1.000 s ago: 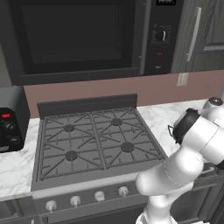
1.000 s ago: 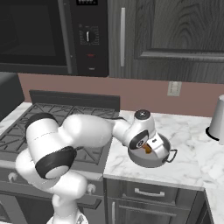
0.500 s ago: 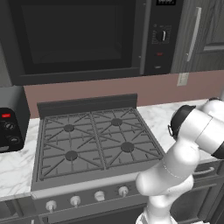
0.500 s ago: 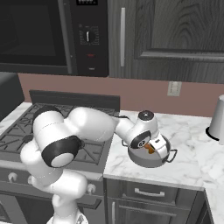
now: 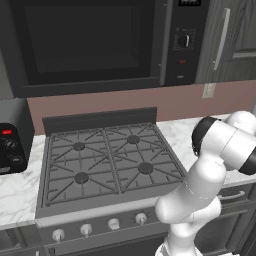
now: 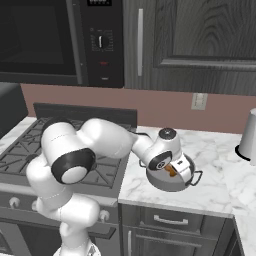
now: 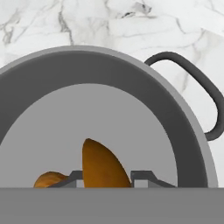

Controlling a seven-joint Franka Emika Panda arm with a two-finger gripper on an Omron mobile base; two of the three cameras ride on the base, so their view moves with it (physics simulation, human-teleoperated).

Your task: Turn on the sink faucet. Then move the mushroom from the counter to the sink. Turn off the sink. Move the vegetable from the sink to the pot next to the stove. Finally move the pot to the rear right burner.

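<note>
Gripper (image 7: 106, 175) is closed on the mushroom (image 7: 103, 166) inside the pot (image 7: 183, 127). Mushroom looks light, soft; pot rigid, best grasped by the handle (image 7: 205, 94) beyond.

Microwave (image 5: 90, 45) above; toaster (image 5: 12, 145), black, at far left on marble worktop (image 6: 220, 175); wall outlet (image 6: 199, 101); pale kettle (image 6: 248, 136) (right edge, cropped); dark cabinet doors (image 6: 200, 40).
</note>
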